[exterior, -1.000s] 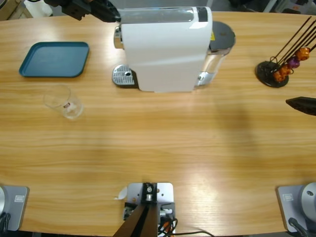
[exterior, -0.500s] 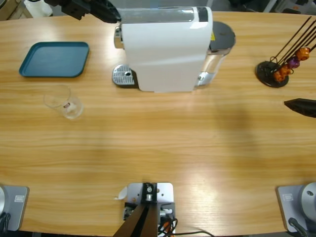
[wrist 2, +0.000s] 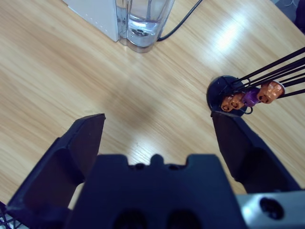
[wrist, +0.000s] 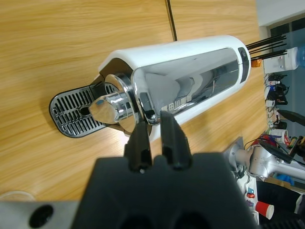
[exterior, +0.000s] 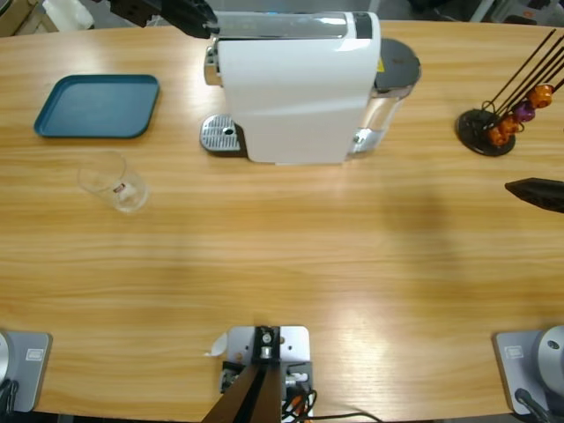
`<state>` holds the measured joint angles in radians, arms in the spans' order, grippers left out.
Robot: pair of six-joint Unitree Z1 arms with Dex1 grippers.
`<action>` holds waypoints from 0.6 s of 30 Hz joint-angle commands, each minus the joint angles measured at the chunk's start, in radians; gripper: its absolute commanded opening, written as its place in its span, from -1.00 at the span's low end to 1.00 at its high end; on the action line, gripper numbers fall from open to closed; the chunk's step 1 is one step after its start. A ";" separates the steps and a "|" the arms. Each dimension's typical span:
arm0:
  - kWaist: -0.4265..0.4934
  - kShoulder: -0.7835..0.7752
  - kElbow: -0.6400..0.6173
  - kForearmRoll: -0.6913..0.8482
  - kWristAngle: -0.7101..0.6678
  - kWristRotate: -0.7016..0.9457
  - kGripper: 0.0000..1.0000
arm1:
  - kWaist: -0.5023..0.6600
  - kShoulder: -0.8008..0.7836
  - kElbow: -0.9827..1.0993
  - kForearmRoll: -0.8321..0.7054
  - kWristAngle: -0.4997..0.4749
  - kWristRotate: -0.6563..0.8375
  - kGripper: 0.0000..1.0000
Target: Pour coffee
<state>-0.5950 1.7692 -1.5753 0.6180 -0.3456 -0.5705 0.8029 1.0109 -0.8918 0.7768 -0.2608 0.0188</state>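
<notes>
A white coffee machine stands far on the bench. The left claw, nearly closed on nothing, hovers at its chrome front. A blue tray lies left. The right claw gapes near the capsule rack. A glass lies left; coffee inside cannot be made out.

We see a long wooden table with light grain, and soft light reflects on its surface. One dark cable runs across the boards. Past the table's far edge the room is crowded: a red paper cup, some cables and a pale wall.
</notes>
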 commanded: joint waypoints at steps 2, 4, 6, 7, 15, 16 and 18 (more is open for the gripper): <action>-0.063 -0.076 -0.116 -0.070 -0.029 0.011 -1.00 | 0.007 0.003 0.019 0.004 0.009 0.012 0.98; -0.065 -0.078 -0.130 -0.068 -0.029 0.010 -1.00 | 0.007 0.000 0.020 0.003 0.009 0.012 0.98; -0.067 -0.077 -0.139 -0.067 -0.030 0.011 -1.00 | 0.007 -0.001 0.020 0.002 0.009 0.012 0.97; -0.072 -0.076 -0.145 -0.068 -0.031 0.012 -1.00 | 0.007 -0.004 0.021 0.002 0.009 0.012 0.97; -0.150 -0.119 -0.108 -0.176 0.016 0.224 0.96 | 0.007 -0.025 0.025 -0.005 -0.022 0.030 0.98; -0.156 -0.139 -0.075 -0.172 0.064 0.255 0.98 | 0.007 -0.045 0.032 -0.007 -0.067 0.062 0.98; -0.161 -0.184 0.012 -0.163 0.143 0.334 0.99 | -0.008 -0.091 0.059 -0.040 -0.186 0.094 0.81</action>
<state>-0.7147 1.6833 -1.7259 0.4607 -0.3853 -0.4268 0.8029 1.0083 -0.8918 0.7766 -0.2626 0.0219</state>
